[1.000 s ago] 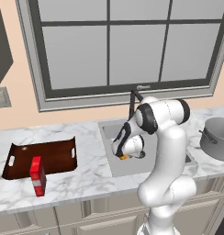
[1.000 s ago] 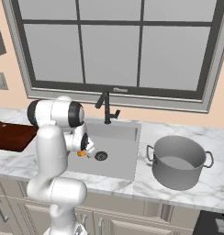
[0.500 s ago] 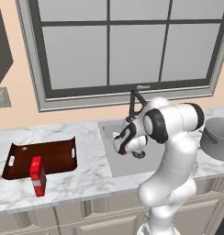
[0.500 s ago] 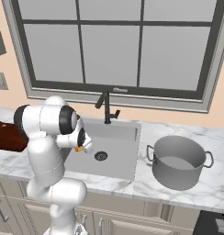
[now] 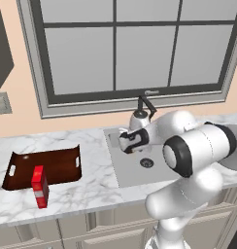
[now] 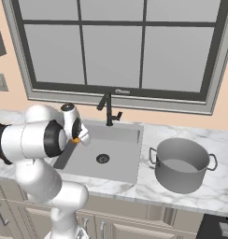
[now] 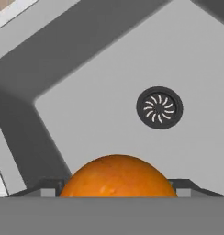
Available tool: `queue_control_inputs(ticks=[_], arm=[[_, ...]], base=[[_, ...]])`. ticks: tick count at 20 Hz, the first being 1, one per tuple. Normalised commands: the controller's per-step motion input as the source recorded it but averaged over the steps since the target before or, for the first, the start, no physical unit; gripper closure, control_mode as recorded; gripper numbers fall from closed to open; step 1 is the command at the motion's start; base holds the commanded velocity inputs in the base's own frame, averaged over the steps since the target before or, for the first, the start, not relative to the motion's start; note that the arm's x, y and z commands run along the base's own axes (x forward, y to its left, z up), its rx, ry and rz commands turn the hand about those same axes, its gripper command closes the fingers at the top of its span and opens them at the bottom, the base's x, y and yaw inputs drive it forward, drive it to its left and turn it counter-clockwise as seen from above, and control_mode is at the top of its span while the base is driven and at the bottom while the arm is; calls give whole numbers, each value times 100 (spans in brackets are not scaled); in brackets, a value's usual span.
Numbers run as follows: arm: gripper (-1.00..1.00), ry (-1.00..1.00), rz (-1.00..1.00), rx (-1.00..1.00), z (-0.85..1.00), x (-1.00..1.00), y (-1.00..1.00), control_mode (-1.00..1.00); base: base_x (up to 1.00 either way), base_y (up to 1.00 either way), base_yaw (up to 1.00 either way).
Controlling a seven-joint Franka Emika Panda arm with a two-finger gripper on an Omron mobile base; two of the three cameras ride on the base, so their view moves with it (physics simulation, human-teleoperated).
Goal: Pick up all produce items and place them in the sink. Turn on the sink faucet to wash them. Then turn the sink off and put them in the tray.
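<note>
Your pincer (image 7: 117, 195) was clenched on the orange (image 7: 117, 178), which sat between the finger tips, round and with no long axis to line up. The fruit hung over the sink (image 7: 104, 114), above its left part, with the drain (image 7: 159, 108) farther ahead and off to one side; judging from that, the coming move turned on carrying the fruit left, toward the tray (image 5: 42, 168), which lay well apart on the worktop (image 5: 91, 189) and held nothing. A red box (image 5: 39, 186) stood just in front of the tray. The basin was bare. Behind it rose the faucet (image 6: 108, 109); to the right, a grey pot (image 6: 181, 163) stood empty.
</note>
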Motion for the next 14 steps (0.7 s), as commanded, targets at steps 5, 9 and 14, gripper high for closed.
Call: queue_control_inputs(ticks=[5, 9, 14], arm=[[100, -7, 0, -3, 78, 0, 53, -100], [100, -10, 3, -3, 60, 0, 63, -100], [100, -5, 14, -2, 33, 0, 61, -100]], base=[[0, 0, 0], [0, 0, 0], [0, 0, 0]])
